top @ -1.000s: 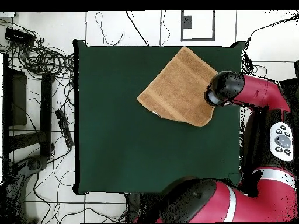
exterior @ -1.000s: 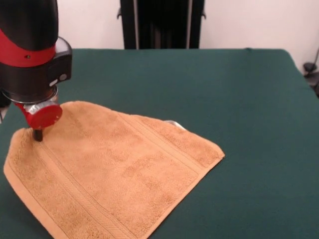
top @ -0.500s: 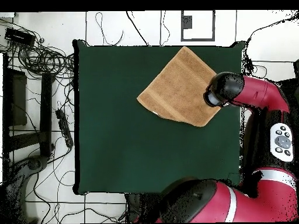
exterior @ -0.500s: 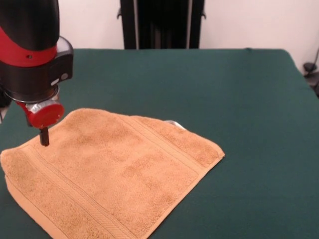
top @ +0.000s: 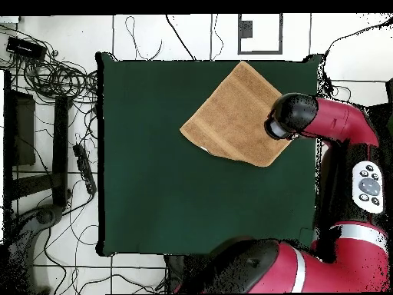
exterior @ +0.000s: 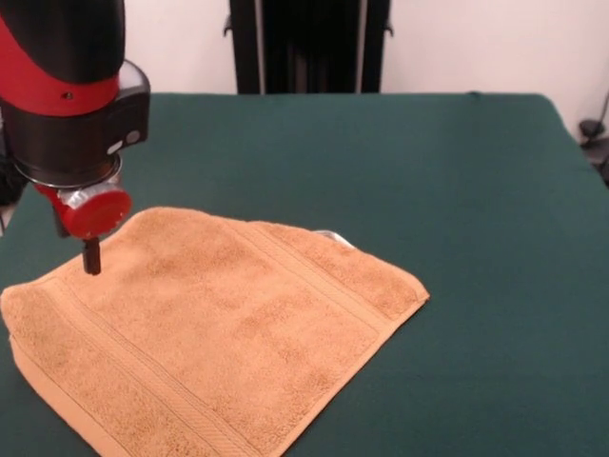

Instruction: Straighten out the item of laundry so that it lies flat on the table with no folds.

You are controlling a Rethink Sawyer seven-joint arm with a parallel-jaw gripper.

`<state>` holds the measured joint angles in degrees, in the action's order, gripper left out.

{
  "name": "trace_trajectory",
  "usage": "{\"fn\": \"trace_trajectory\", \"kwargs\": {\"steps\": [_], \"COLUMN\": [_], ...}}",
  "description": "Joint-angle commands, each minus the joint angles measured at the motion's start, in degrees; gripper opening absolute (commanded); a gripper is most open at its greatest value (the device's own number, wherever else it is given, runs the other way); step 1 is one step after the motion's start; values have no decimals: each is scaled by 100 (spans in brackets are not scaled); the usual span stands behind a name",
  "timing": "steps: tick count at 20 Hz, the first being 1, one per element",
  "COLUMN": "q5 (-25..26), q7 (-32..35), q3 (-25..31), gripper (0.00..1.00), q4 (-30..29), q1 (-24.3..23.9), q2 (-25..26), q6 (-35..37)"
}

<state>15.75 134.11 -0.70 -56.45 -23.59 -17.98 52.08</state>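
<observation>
The small square orange-tan terry-cloth towel [exterior: 209,333] lies spread open at the near left of the large dark green felt-covered table [exterior: 457,190], turned diamond-wise so that one corner points right and its nearest part runs past the bottom edge of the front view. Woven border bands cross the pile near two opposite sides, and a lighter hem runs along the near left edge. The cloth looks flat over most of its face, with no fold seen on top. Farther back, a small white care label [exterior: 328,235] peeks out from under the far edge; no writing on it can be read. Over the towel's far left corner stands the gripper [exterior: 91,257] of the red and black arm [exterior: 71,95]: a single dark tip shows below a round red part, its end a little way above the cloth, not touching it. The fingers are apart. From overhead, the towel [top: 234,115] lies in the table's [top: 153,192] corner nearest the arm's elbow, with the arm's black head [top: 290,115] covering one corner.
</observation>
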Motion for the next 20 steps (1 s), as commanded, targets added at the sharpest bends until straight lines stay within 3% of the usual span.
{"fn": "trace_trajectory", "kwargs": {"steps": [1, 3, 11, 20], "q5": [-316, -393, -667, -863], "q7": [969, 971, 1135, 1246], "q3": [44, 22, -150, -292], "gripper": [100, 100, 100, 100], "q4": [-1029, -1174, -2801, -3413], "q1": [513, 500, 479, 615], "q2": [-153, -234, -1190, -1396], "q6": [116, 128, -709, -1395]}}
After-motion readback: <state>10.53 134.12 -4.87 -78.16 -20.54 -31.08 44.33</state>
